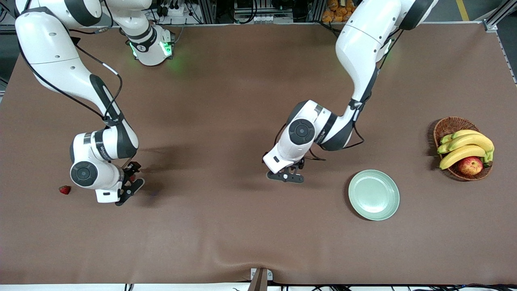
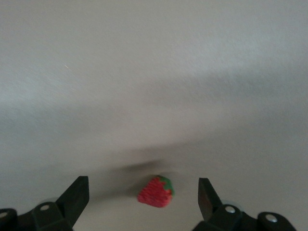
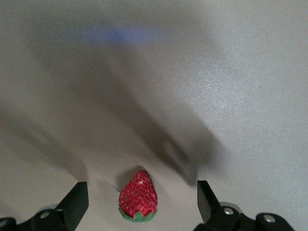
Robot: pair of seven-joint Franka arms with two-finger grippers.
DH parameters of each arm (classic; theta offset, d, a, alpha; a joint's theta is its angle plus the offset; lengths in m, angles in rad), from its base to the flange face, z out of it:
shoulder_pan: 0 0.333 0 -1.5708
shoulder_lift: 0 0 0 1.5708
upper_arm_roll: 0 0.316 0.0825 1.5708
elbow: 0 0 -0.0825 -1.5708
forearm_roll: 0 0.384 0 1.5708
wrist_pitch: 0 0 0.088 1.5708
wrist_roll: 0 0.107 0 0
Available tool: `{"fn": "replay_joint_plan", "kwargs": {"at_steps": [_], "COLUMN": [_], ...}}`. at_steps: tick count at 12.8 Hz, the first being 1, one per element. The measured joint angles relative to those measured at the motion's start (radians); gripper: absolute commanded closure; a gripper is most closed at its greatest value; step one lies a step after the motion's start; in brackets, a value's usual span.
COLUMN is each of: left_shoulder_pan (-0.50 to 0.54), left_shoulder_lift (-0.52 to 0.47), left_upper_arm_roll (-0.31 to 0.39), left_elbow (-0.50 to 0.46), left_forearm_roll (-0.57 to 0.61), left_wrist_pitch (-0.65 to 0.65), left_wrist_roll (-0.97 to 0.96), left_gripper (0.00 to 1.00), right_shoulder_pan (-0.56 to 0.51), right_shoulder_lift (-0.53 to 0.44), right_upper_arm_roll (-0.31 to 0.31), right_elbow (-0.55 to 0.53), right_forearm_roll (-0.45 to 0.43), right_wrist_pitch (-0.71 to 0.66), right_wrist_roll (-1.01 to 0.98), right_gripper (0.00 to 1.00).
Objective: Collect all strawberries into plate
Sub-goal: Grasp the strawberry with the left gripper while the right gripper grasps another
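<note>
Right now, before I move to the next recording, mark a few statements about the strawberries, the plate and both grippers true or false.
1. The plate holds no strawberry. True.
2. The left gripper is shut on a strawberry. False: its jaws stand open on either side of a strawberry on the cloth.
3. The right gripper is open over a strawberry. True.
4. The apple lies on the plate. False: it sits in the wicker basket beside the bananas.
5. A lone strawberry lies toward the right arm's end. True.
</note>
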Motion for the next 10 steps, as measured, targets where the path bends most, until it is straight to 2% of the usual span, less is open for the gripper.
{"fn": "replay_joint_plan", "kwargs": {"at_steps": [2,3,5,6,10], "left_shoulder_pan": [-0.024,-0.028,-0.028,-0.026,-0.025], "left_shoulder_lift": [0.011,0.017,0.030,0.036,0.042], "left_upper_arm_roll": [0.000,0.000,0.001,0.002,0.002], "left_elbow": [0.000,0.000,0.000,-0.001,-0.001], "left_forearm_roll": [-0.002,-0.002,-0.008,-0.009,-0.010], "left_wrist_pitch": [0.000,0.000,0.000,0.000,0.000], "left_wrist_roll": [-0.022,-0.025,-0.026,-0.026,-0.026], "left_gripper": [0.09,0.11,0.14,0.14,0.18], "right_shoulder_pan": [-0.002,-0.004,-0.008,-0.009,-0.016], "right_shoulder_lift": [0.001,0.002,0.003,0.003,0.002], "right_upper_arm_roll": [0.000,0.000,0.000,0.000,0.000], "right_elbow": [0.000,0.000,0.000,0.000,0.005], "right_forearm_roll": [0.000,0.000,0.000,0.000,-0.002], "right_wrist_pitch": [0.000,0.000,0.000,0.000,0.001], "right_wrist_roll": [-0.005,-0.012,-0.031,-0.036,-0.060], "right_gripper": [0.00,0.18,0.77,1.00,1.00]}}
